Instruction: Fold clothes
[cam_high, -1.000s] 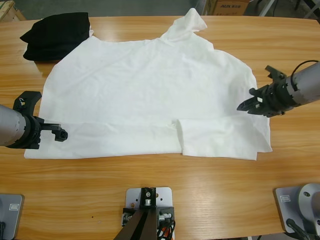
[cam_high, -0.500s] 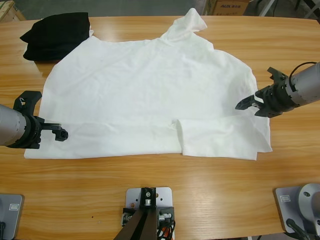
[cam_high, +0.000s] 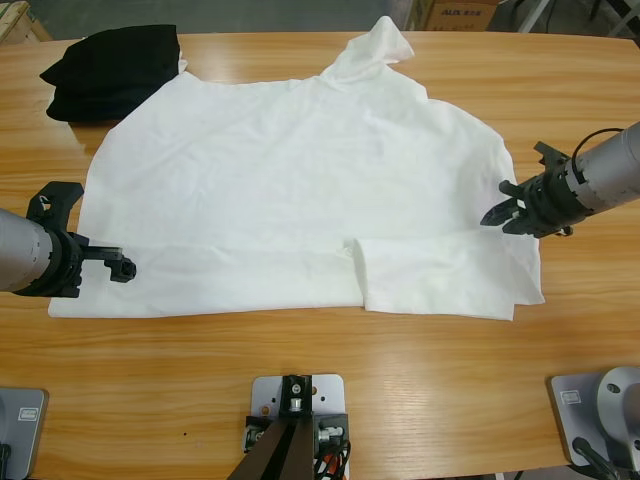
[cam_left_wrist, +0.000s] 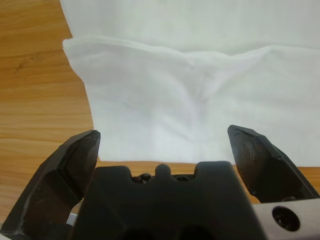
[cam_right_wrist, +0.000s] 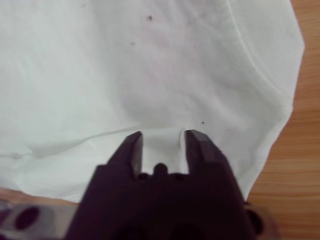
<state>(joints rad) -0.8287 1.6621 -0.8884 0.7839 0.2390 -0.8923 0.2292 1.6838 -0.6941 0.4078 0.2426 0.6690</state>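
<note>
The white T-shirt (cam_high: 300, 170) lies spread flat across the table's middle, one sleeve (cam_high: 375, 45) pointing to the far edge and its near hem folded over. My left gripper (cam_high: 105, 230) is at the shirt's near-left corner (cam_left_wrist: 150, 110), open, jaws wide and empty on either side of the folded hem. At the shirt's right edge, my right gripper (cam_high: 490, 214) has its jaws closed to a narrow gap over the fabric (cam_right_wrist: 162, 142).
A folded black garment (cam_high: 115, 70) rests at the far left corner, touching the shirt's shoulder. Bare wooden table (cam_high: 330, 360) runs along the near edge and to the right of the shirt. A cardboard box (cam_high: 455, 12) stands beyond the far edge.
My right gripper's jaws have narrowed and it has drawn slightly to the right at the shirt's edge. The left arm and the shirt have stayed in place.
</note>
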